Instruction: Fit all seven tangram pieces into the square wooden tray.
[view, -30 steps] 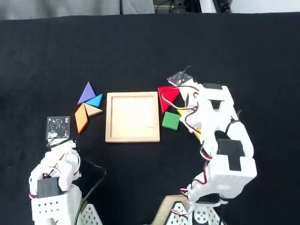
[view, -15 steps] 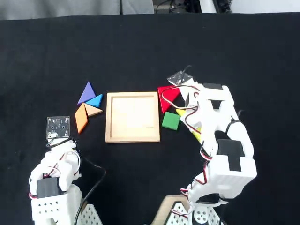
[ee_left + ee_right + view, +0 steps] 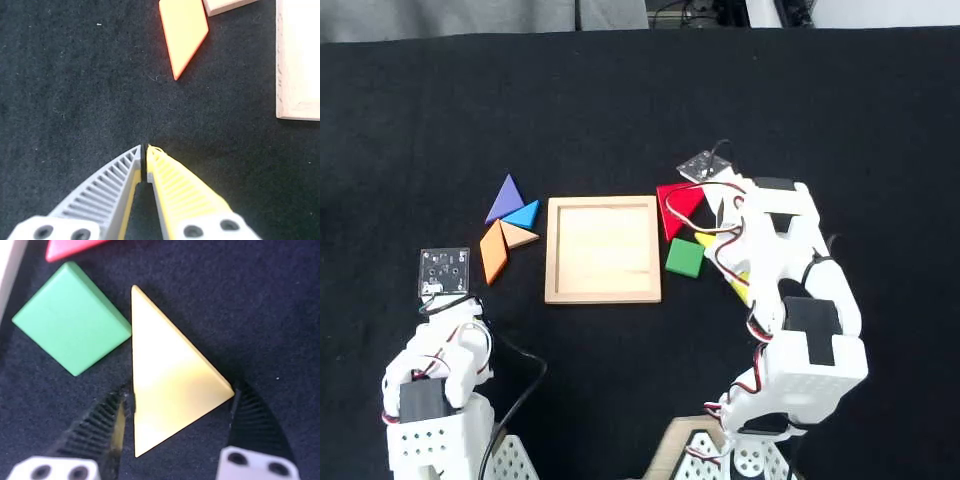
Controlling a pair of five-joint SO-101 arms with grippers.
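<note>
Tray: the square wooden tray (image 3: 603, 297) lies flat at the middle of the black counter (image 3: 620, 110), with every piece outside it.
Left group: purple triangle (image 3: 506, 200), blue triangle (image 3: 524, 214), tan triangle (image 3: 517, 236) and orange parallelogram (image 3: 494, 251) sit clustered just beside the tray's left edge.
Right group: red triangle (image 3: 677, 205) and green square (image 3: 684, 257) lie just beside the right edge. The yellow triangle (image 3: 170, 385) lies next to the green square.
Right tool (image 3: 180, 392): its fingers bracket the yellow triangle, one against the long edge and the other at the opposite corner.
Left tool (image 3: 145, 148): pinched together with nothing between the tips, over bare counter near the parallelogram's point.
Change: none visible; arms and pieces match the earlier high views.
</note>
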